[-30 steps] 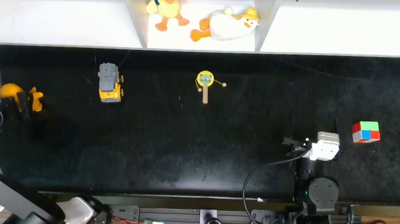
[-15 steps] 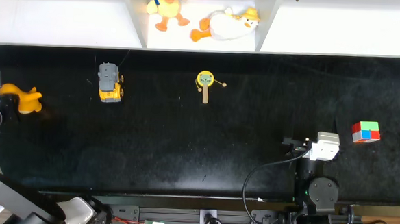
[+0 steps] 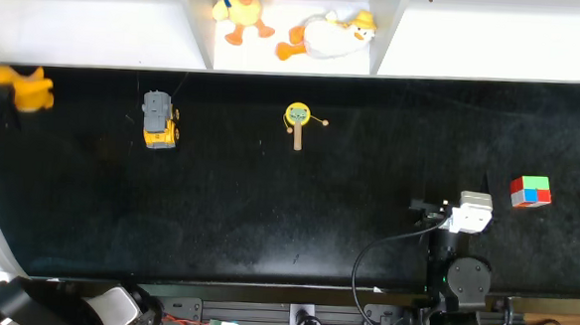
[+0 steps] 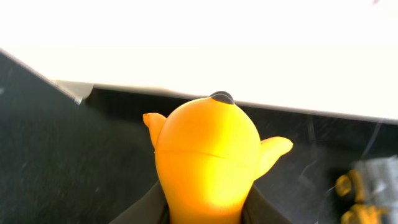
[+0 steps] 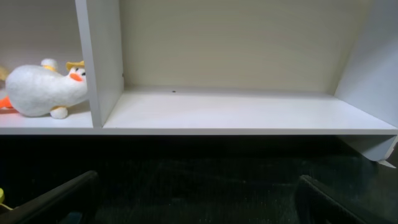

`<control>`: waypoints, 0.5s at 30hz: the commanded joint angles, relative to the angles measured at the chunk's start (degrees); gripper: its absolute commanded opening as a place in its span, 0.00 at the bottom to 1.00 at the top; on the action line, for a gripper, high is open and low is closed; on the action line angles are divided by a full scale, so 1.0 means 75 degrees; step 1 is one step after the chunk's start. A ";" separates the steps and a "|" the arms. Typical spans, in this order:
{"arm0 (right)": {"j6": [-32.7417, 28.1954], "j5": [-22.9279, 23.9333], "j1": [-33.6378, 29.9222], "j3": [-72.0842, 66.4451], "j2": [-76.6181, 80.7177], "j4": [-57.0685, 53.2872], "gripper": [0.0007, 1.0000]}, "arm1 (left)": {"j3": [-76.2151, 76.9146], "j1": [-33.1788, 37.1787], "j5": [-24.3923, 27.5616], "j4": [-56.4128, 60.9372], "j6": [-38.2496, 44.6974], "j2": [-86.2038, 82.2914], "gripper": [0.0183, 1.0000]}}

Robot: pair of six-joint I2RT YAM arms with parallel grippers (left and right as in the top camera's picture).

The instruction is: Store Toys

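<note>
A smooth, rounded orange toy (image 4: pixel 208 155) with two pointed flaps is clamped in the left gripper (image 4: pixel 205 213), just in front of the flat white shelf (image 4: pixel 249 50). The right gripper (image 5: pixel 199 208) is held with fingers apart, facing that shelf.

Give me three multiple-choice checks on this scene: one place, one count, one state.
1. The white plush goose lies in which compartment of the white shelf?
A) left B) middle C) right
2. How many toys lie loose on the black mat?
A) one B) three C) five
3. The left gripper is:
A) open, empty B) shut on nothing C) shut on the orange rubber toy

Answers: 1 B, it lies beside the yellow plush duck, between the dividers. 2 B: the yellow toy truck, the small rattle drum and the multicoloured cube. 3 C, the toy sits between its fingers.
</note>
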 commanded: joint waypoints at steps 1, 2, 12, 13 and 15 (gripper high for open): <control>0.0032 -0.0047 0.0029 -0.0105 -0.0058 0.0012 1.00 | 0.0294 -0.0163 -0.0058 0.0020 -0.1265 -0.0117 0.24; 0.0029 -0.0050 0.0029 -0.0105 -0.0058 0.0012 1.00 | 0.0294 -0.0163 -0.0102 0.0038 -0.1437 -0.0117 0.24; 0.0029 -0.0050 0.0029 -0.0105 -0.0058 0.0012 1.00 | 0.0341 -0.0766 -0.1250 -0.0006 -0.2066 0.0187 0.25; 0.0032 -0.0047 0.0029 -0.0105 -0.0058 0.0012 0.99 | 0.0367 -0.0854 -0.1364 -0.0032 -0.2087 0.0236 0.25; 0.0032 -0.0047 0.0029 -0.0105 -0.0058 0.0012 1.00 | 0.0437 -0.1029 -0.1445 -0.0044 -0.2087 0.0332 0.25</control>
